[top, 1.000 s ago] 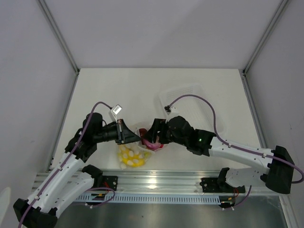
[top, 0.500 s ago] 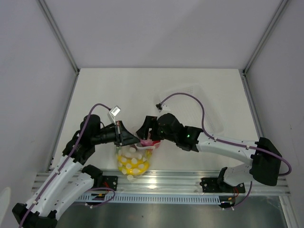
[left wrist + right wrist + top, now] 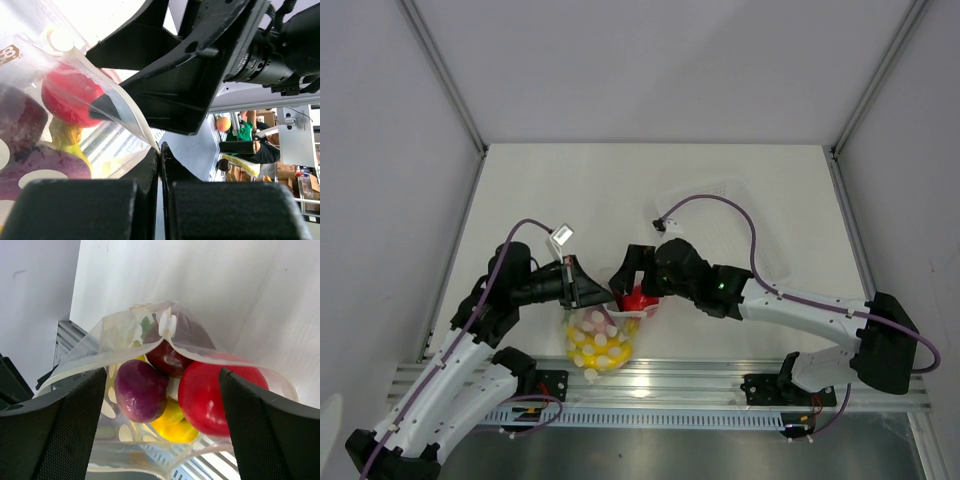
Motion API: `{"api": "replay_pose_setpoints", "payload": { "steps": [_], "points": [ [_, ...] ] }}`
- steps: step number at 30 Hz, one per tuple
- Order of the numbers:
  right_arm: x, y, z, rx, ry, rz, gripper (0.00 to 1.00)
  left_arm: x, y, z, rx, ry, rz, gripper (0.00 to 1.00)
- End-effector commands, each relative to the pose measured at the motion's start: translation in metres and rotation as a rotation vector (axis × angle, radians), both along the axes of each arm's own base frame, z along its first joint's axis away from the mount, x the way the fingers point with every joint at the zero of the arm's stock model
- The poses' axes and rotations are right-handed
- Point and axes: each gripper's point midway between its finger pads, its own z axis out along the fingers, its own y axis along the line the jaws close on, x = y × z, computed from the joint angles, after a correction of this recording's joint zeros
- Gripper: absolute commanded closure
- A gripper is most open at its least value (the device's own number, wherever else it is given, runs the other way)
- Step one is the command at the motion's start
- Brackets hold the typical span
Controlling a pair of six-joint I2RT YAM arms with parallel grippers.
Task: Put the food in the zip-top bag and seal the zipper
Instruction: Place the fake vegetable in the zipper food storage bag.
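Note:
The zip-top bag (image 3: pixel 600 335) hangs between my two grippers, its mouth open. My left gripper (image 3: pixel 584 288) is shut on the bag's mouth edge (image 3: pixel 145 131). Through the plastic the left wrist view shows the red fruit (image 3: pixel 70 95) and the purple onion (image 3: pixel 30 165). My right gripper (image 3: pixel 628 285) is open. Its fingers (image 3: pixel 52 425) stand wide on either side of the bag's mouth (image 3: pixel 150 352). Inside the bag lie the purple onion (image 3: pixel 141 390), the red round fruit (image 3: pixel 220 395), the dark red apple (image 3: pixel 170 359) and the yellow banana (image 3: pixel 175 424). The red fruit (image 3: pixel 638 298) shows at the right gripper in the top view.
The translucent white tray (image 3: pixel 725 215) lies behind the right arm at the back right. The aluminium rail (image 3: pixel 660 385) runs along the table's near edge, just below the hanging bag. Grey side walls close in the table left and right.
The right gripper has moved left to the bag's mouth and opened around it. The bag's filled part has dropped a little toward the near edge. The left gripper still holds the edge.

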Motion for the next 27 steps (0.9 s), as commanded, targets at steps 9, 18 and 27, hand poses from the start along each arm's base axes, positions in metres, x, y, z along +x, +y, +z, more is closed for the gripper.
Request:
{"api": "replay_pose_setpoints", "payload": {
  "steps": [9, 18, 27],
  "points": [
    [0.007, -0.068, 0.036, -0.133, -0.12, -0.086, 0.19, -0.007, 0.0, 0.033, -0.053, -0.076, -0.027, 0.99],
    [0.011, -0.077, 0.016, -0.24, -0.259, 0.15, 0.4, -0.014, 0.002, 0.043, -0.064, -0.091, -0.038, 0.99],
    [0.017, -0.071, 0.025, -0.149, -0.344, 0.361, 0.42, -0.026, 0.004, 0.046, -0.067, -0.088, -0.063, 1.0]
  ]
}}
